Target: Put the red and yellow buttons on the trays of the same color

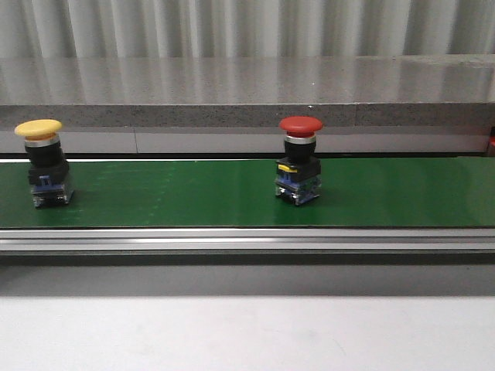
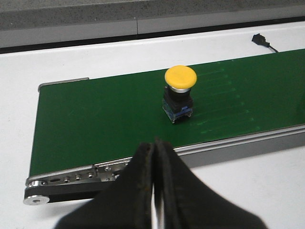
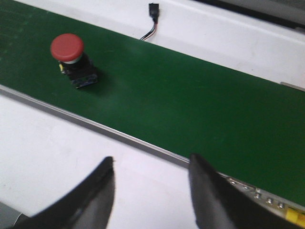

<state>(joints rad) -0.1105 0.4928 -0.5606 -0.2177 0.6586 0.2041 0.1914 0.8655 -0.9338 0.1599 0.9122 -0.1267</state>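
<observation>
A yellow button (image 1: 42, 161) with a black body stands upright at the left end of the green conveyor belt (image 1: 178, 193); the left wrist view has the same yellow button (image 2: 179, 92). A red button (image 1: 299, 158) stands upright near the belt's middle, and this red button (image 3: 70, 57) also appears in the right wrist view. My left gripper (image 2: 155, 148) is shut with nothing in it, over the belt's near rail, short of the yellow button. My right gripper (image 3: 151, 164) is open and empty over the white table, apart from the red button. No trays are in view.
An aluminium rail (image 1: 247, 239) runs along the belt's near side, with white table (image 1: 247, 332) in front. The belt's end roller (image 2: 38, 198) shows in the left wrist view. A black cable connector (image 3: 153, 12) lies on the white surface behind the belt.
</observation>
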